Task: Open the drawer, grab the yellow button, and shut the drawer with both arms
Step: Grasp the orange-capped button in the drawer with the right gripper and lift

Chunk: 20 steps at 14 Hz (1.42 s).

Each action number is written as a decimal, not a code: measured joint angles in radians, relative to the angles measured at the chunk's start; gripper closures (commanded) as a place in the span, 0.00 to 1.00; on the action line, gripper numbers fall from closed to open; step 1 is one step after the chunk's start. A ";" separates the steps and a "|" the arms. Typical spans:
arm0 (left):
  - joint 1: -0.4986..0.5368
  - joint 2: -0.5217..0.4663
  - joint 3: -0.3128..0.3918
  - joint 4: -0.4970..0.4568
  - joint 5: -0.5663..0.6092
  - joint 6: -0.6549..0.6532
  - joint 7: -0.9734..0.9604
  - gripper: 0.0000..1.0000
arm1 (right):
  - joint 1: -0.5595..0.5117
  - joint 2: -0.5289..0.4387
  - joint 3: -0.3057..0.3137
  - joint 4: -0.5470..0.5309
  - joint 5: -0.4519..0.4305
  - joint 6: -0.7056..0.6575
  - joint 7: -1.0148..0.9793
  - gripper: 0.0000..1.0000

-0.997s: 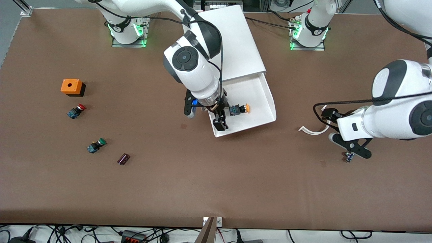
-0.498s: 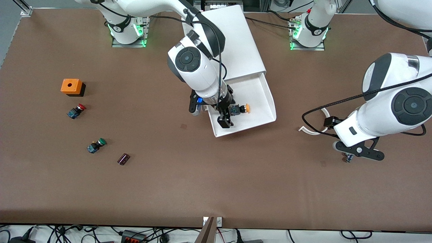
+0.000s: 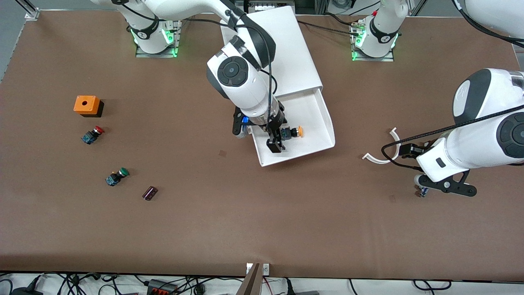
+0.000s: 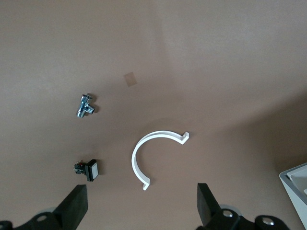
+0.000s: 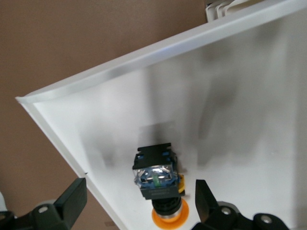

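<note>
Drawer [image 3: 315, 123]: pulled out, frame centre.
Button [image 3: 291, 132]: lying inside it.
Right gripper [image 3: 277, 137]: fingers spread, over the button.
Left gripper [image 3: 444, 186]: spread, empty, right edge of frame.

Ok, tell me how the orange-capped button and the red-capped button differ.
The orange-capped button lies in the pulled-out drawer, under the open right gripper; the red-capped button lies on the bare table toward the right arm's end, beside the orange box, with no gripper over it. Caps differ: orange versus red. Both lie on their sides and have dark bodies with blue.
</note>
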 measured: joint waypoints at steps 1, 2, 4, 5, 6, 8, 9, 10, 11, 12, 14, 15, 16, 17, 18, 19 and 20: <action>-0.001 0.001 0.000 0.000 0.000 0.000 0.000 0.00 | 0.005 0.000 0.000 0.000 0.000 -0.006 0.000 0.00; -0.002 0.002 -0.001 -0.001 0.000 0.000 0.000 0.00 | 0.008 0.000 0.000 0.000 0.000 -0.009 0.000 0.00; -0.003 0.005 -0.002 -0.004 0.000 -0.001 0.000 0.00 | 0.013 0.001 0.000 0.000 0.000 -0.016 0.000 0.00; -0.004 0.007 -0.003 -0.006 -0.001 -0.001 0.000 0.00 | 0.015 0.001 0.000 0.000 -0.001 -0.026 0.000 0.00; -0.005 0.009 -0.003 -0.008 -0.001 -0.001 0.000 0.00 | 0.017 0.001 0.000 0.000 -0.005 -0.047 -0.001 0.00; -0.005 0.010 -0.004 -0.008 -0.001 -0.001 0.000 0.00 | 0.019 0.001 0.000 0.000 -0.015 -0.093 -0.001 0.00; -0.005 0.010 -0.004 -0.008 -0.001 -0.001 0.000 0.00 | 0.020 0.001 0.000 0.000 -0.016 -0.104 -0.001 0.00; -0.006 0.010 -0.004 -0.008 -0.001 -0.001 0.000 0.00 | 0.021 0.001 0.000 0.000 -0.017 -0.108 -0.001 0.00; -0.007 0.010 -0.004 -0.008 -0.001 -0.001 0.000 0.00 | 0.023 0.001 0.000 0.000 -0.017 -0.108 -0.001 0.00; -0.008 0.010 -0.005 -0.008 -0.001 -0.001 0.000 0.00 | 0.024 0.001 0.000 0.001 -0.017 -0.108 -0.001 0.00; -0.009 0.010 -0.005 -0.008 -0.001 -0.001 0.000 0.00 | 0.025 0.001 0.000 0.001 -0.017 -0.108 -0.002 0.00; -0.009 0.010 -0.005 -0.008 -0.001 -0.001 0.000 0.00 | 0.026 0.001 0.000 0.002 -0.018 -0.108 -0.002 0.10; -0.009 0.010 -0.005 -0.008 -0.001 -0.001 0.000 0.00 | 0.027 0.001 0.000 0.002 -0.018 -0.108 -0.006 0.18; -0.009 0.010 -0.005 -0.008 -0.001 -0.001 0.000 0.00 | 0.028 0.001 0.000 0.002 -0.018 -0.108 -0.010 0.21; -0.009 0.010 -0.005 -0.008 -0.001 -0.001 0.000 0.00 | 0.028 0.001 0.000 0.003 -0.018 -0.108 -0.011 0.27; -0.009 0.010 -0.005 -0.008 -0.001 -0.001 0.000 0.00 | 0.028 0.001 0.000 0.003 -0.018 -0.107 -0.012 0.32; -0.009 0.010 -0.005 -0.008 -0.001 -0.001 0.000 0.00 | 0.028 0.001 0.000 0.003 -0.019 -0.106 -0.014 0.39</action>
